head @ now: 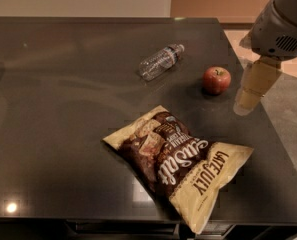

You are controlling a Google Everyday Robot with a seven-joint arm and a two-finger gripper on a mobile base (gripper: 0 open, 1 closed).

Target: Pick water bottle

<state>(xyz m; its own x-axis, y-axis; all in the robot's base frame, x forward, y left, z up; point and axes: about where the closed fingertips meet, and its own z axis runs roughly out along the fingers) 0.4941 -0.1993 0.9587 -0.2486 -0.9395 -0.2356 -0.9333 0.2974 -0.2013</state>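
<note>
The water bottle [160, 61] is small, clear and ribbed, and lies on its side on the dark table [63, 109], cap pointing right and away. My gripper [252, 89] hangs over the table's right edge, to the right of the bottle and well apart from it, just right of the apple. It holds nothing that I can see.
A red apple [217, 80] sits between the bottle and my gripper. A brown and cream chip bag [180, 156] lies flat near the table's front. The table's right edge borders a pale floor [288, 104].
</note>
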